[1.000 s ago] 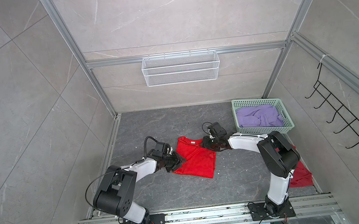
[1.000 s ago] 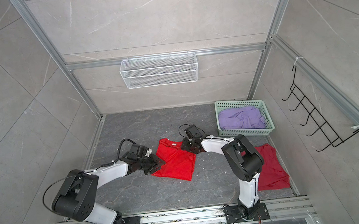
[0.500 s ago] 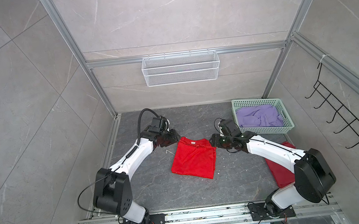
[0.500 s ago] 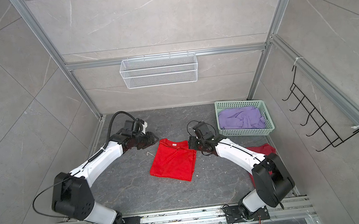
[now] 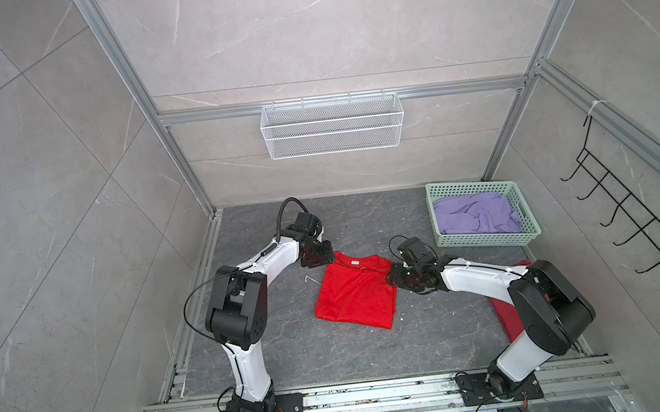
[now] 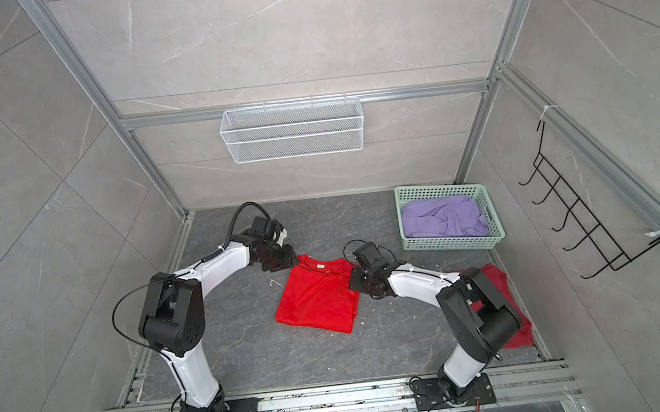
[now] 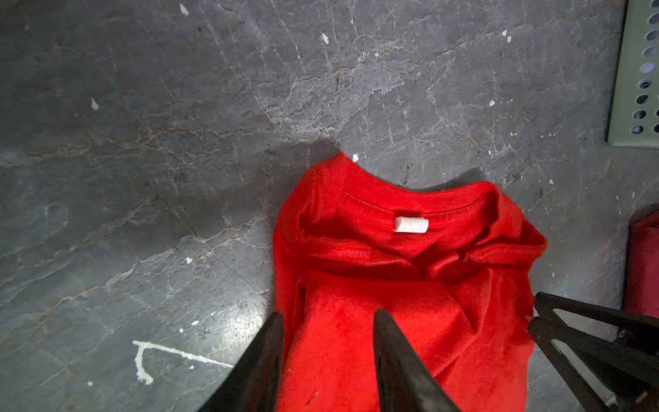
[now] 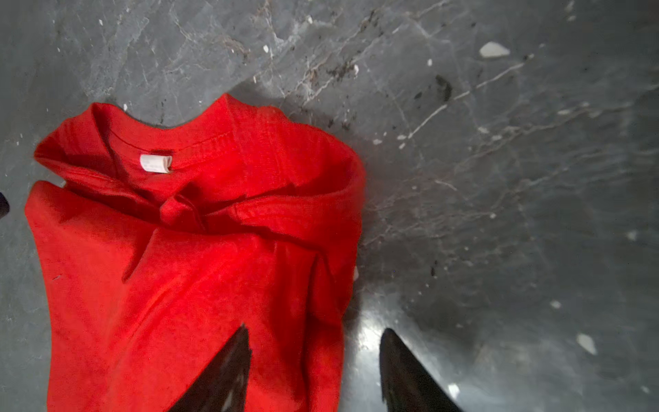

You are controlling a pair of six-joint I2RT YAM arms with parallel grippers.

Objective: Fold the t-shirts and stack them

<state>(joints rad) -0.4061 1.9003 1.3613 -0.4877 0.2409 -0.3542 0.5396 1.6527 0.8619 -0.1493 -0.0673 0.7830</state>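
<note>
The bright red t-shirt (image 5: 356,296) (image 6: 317,298) lies flat mid-floor, sleeves folded in, with its collar and white label (image 7: 410,224) (image 8: 155,163) toward the back wall. My left gripper (image 5: 324,256) (image 6: 290,261) (image 7: 328,317) is open at the shirt's back left corner, one finger over the floor and one over the cloth. Open as well, my right gripper (image 5: 394,281) (image 6: 354,284) (image 8: 315,333) straddles the shirt's right edge. The lavender t-shirt (image 5: 475,214) (image 6: 442,218) sits crumpled in the basket. The darker red t-shirt (image 5: 509,315) (image 6: 516,321) lies at the right, partly under the right arm.
The mint-green basket (image 5: 486,240) (image 6: 451,246) stands at the back right of the floor. A white wire basket (image 5: 332,125) hangs on the back wall and a black hook rack (image 5: 629,209) on the right wall. Aluminium rails run along the front.
My left gripper has moved from the shirt's side toward its collar end. The shirt has gone from skewed to a straighter rectangle. In the last half second the right gripper slid nearer along the right edge.
</note>
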